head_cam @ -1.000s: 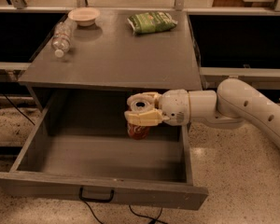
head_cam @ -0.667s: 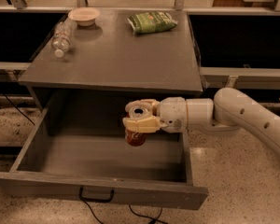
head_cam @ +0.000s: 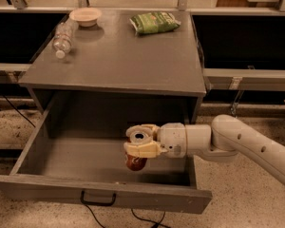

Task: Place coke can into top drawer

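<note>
Cream-coloured plastic fingers [head_cam: 143,149] of the tool [head_cam: 139,140] are closed, pressing on either side of the small red cylindrical coke can [head_cam: 135,162] just below its silver top. The can stands upright in that grasp, inside the open top drawer [head_cam: 99,194], a wide, shallow grey wooden drawer pulled fully out. It sits toward 4 o'clock of the drawer's floor. Whether its base touches the floor or hangs just above it cannot be told. The fingers cover the upper part of the can, and its lettering is too dark to read.

A thick white robot arm [head_cam: 237,144] enters from 4 o'clock, cut off by the right edge. A small black metal handle [head_cam: 98,199] hangs at 6 o'clock on the drawer's front.

On the grey tabletop [head_cam: 123,61] above, a clear plastic bottle [head_cam: 64,36] lies on its side at 10 o'clock. A shallow beige bowl [head_cam: 85,16] stands just beside it at 11 o'clock, and a green crinkled snack bag [head_cam: 154,23] lies at 1 o'clock. A dark cable [head_cam: 147,220] trails on the speckled floor below the drawer and is cut off at the bottom edge.
</note>
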Controlling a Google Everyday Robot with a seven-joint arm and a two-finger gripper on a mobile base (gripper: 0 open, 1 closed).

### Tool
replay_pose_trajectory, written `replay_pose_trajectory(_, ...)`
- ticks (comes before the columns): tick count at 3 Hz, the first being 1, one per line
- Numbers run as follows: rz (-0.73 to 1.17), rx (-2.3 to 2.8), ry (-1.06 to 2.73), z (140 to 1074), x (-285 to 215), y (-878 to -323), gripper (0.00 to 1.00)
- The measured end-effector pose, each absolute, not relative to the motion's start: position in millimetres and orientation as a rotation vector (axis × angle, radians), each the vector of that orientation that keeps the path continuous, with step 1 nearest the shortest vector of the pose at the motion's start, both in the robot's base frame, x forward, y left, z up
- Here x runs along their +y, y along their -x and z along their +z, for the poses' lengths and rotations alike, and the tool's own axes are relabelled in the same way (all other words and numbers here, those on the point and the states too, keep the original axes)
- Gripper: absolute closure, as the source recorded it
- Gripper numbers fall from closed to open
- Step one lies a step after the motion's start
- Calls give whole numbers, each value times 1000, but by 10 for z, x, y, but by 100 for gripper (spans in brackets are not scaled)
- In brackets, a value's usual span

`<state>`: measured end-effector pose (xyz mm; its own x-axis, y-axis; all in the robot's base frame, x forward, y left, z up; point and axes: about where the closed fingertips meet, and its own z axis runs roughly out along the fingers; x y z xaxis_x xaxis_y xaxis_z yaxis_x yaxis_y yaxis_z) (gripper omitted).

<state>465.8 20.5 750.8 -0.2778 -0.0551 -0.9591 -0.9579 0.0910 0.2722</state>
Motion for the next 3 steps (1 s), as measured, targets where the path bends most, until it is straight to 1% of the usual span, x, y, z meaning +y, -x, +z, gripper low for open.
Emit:
replay_pose_trajectory(1,1257,1492,1018,7472,223,-4970,100)
replay_pose_trajectory(2,1256,1492,1018,7472,223,-4970,100)
replay_pose_trajectory(3,1153,1482,1069,7507,225,-4943,100)
